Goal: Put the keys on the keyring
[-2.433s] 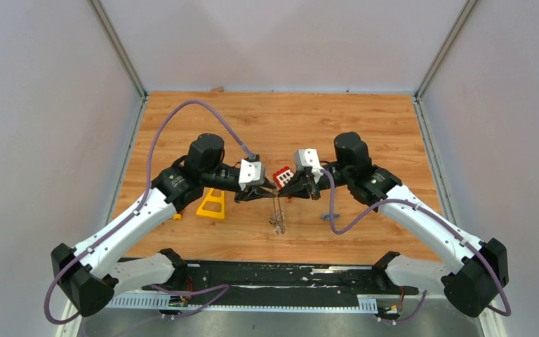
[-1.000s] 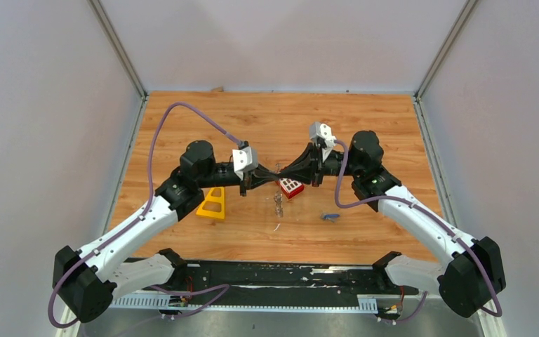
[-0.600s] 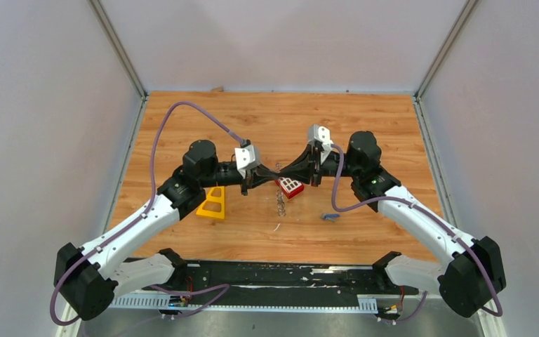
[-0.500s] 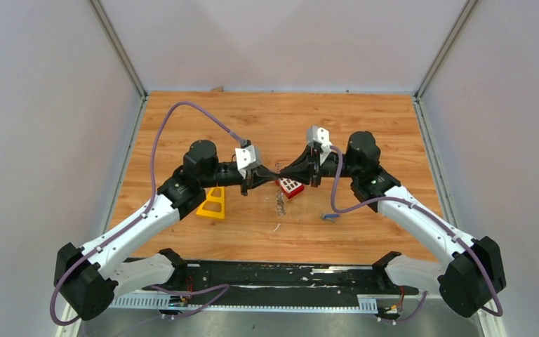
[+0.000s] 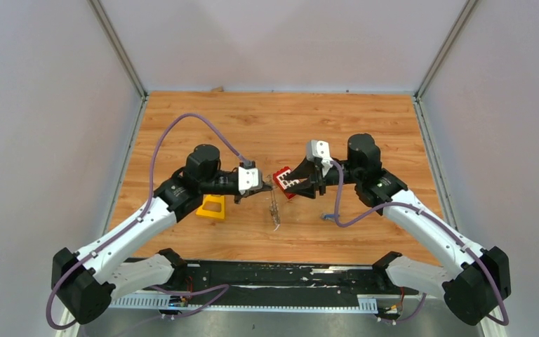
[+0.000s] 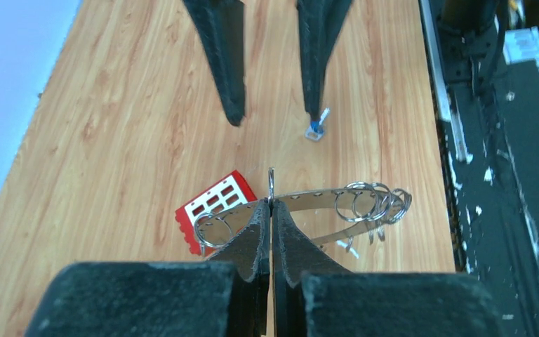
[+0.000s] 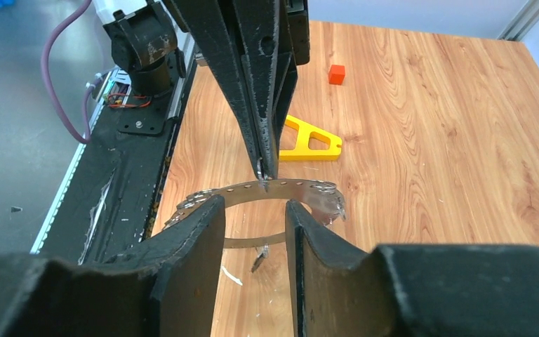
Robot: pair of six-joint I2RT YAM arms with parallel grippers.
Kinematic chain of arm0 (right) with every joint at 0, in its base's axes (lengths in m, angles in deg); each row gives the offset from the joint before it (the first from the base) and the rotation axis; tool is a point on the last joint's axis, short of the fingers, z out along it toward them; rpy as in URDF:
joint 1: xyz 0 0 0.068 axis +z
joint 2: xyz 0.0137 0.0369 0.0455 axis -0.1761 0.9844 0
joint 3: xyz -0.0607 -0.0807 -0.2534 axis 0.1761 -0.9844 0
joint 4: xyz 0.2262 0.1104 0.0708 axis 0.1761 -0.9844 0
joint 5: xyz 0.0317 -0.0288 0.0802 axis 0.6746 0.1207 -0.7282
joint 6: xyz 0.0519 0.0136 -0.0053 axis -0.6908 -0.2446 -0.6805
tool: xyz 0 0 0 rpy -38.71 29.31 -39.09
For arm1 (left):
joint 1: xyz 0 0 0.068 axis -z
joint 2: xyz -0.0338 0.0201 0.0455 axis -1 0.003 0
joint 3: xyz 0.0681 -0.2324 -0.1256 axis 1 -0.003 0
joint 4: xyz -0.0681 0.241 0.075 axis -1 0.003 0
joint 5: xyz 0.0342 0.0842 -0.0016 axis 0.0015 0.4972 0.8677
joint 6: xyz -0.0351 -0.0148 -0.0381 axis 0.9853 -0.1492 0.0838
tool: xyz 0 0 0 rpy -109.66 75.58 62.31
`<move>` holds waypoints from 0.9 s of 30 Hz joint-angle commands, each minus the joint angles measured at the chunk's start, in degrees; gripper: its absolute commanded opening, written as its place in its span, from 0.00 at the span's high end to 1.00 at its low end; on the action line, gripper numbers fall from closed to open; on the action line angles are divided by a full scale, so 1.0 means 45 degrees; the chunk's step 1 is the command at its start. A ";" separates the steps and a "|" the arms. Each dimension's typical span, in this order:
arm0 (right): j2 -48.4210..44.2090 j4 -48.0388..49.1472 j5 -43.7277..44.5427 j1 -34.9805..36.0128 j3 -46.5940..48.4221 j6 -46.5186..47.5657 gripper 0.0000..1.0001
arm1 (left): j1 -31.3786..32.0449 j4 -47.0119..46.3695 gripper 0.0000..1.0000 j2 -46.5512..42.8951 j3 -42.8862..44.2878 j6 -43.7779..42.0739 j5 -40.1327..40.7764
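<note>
Both arms reach inward from their bases with bent elbows, and the two grippers point at each other, tip close to tip. The left gripper (image 5: 264, 189) has its jaws pressed flat together, pinching the keyring (image 6: 316, 195) at their very tips. The right gripper (image 7: 253, 208) has its jaws parted, with a clear gap between them, gripping nothing.

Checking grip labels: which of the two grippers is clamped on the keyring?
The left gripper: its jaws are shut on the thin metal band of the keyring. The right gripper faces it with jaws apart, holding nothing.
</note>
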 commanded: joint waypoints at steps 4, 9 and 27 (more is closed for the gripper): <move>-0.0450 -0.1405 -0.0346 -0.0041 0.0828 0.1716 0.62 | 0.0775 0.2061 1.00 -0.1095 0.0316 -0.5025 0.0885; -0.0364 -0.1543 -0.0393 -0.0110 0.0851 0.1872 0.62 | 0.1028 0.2768 1.00 -0.1750 0.0151 -0.7509 0.0921; 0.0394 -0.2371 -0.1364 -0.0131 0.0889 0.2656 0.64 | 0.1093 0.2810 1.00 -0.3645 -0.2132 -1.1397 -0.0487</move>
